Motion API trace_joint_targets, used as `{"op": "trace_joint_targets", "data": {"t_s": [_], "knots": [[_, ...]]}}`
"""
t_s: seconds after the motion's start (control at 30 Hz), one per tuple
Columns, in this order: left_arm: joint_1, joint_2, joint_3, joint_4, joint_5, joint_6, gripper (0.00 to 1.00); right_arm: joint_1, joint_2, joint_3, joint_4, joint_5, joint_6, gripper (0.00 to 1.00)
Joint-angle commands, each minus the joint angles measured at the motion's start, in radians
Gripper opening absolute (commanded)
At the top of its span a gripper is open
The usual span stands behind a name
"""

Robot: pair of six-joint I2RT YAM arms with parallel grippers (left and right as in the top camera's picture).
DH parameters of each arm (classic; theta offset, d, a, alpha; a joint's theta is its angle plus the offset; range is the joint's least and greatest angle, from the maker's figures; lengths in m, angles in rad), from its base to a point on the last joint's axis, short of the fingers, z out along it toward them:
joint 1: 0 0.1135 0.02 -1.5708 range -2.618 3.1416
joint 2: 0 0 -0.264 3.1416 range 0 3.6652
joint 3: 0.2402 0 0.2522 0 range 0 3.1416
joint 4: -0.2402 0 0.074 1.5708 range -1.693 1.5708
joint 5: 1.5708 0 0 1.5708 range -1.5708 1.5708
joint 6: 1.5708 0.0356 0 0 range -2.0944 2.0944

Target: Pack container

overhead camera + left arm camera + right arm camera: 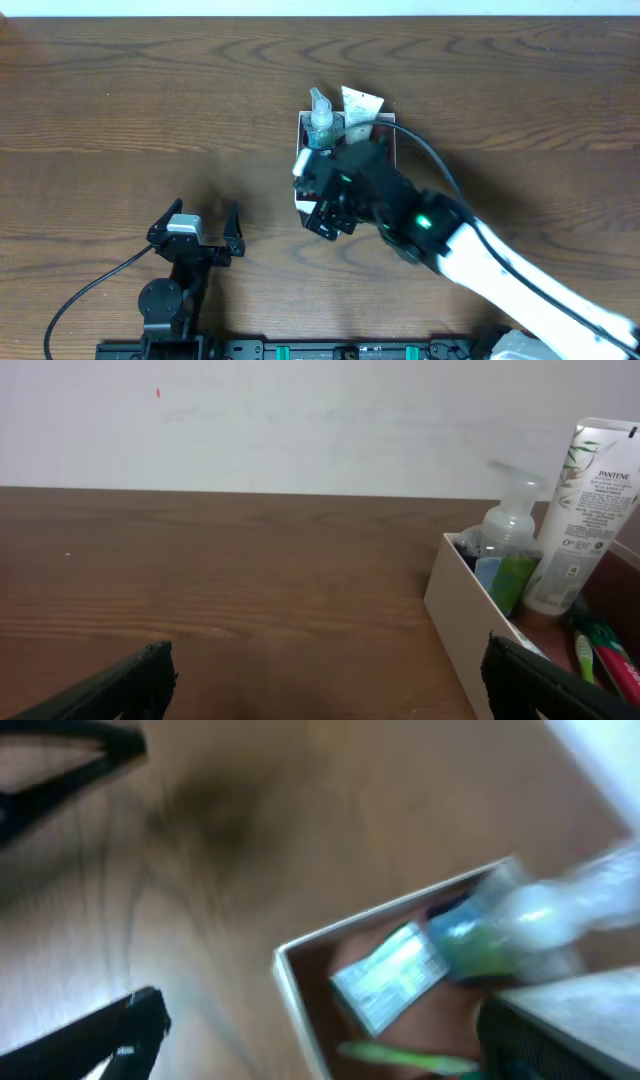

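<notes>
The container is a square white-walled box at mid table; it also shows in the left wrist view and the right wrist view. It holds a clear pump bottle, a white Pantene tube, a small flat packet and toothbrushes. My right gripper hovers open and empty over the container's front left corner, hiding most of the inside from overhead. My left gripper is open and empty, left of the container.
The brown wood table runs out on all sides. A white wall stands behind it. The right arm and its cable cross the table from the lower right. The left arm's base sits at the front edge.
</notes>
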Motion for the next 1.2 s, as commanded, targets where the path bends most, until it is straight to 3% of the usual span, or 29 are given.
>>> {"op": "trace_joint_targets", "data": {"t_s": [0.0, 0.17, 0.43, 0.57, 0.9, 1.17], "knots": [[0.003, -0.006, -0.014, -0.039, 0.018, 0.020, 0.98, -0.055, -0.164, -0.143, 0.146, 0.032, -0.024, 0.99], [0.003, -0.006, -0.014, -0.039, 0.018, 0.020, 0.98, -0.205, -0.395, -0.365, 0.353, -0.083, -0.022, 0.99], [0.003, -0.006, -0.014, -0.039, 0.018, 0.020, 0.98, -0.549, -0.676, -0.549, 0.359, -0.347, -0.023, 0.99], [0.003, -0.006, -0.014, -0.039, 0.018, 0.020, 0.98, -0.668, -0.805, -0.655, 0.360, -0.350, -0.032, 0.99], [0.003, -0.006, -0.014, -0.039, 0.018, 0.020, 0.98, -0.768, -1.021, -0.868, 0.431, -0.159, -0.038, 0.99], [0.003, -0.006, -0.014, -0.039, 0.018, 0.020, 0.98, -0.825, -1.108, -0.964, 0.426, -0.151, -0.038, 0.99]]}}
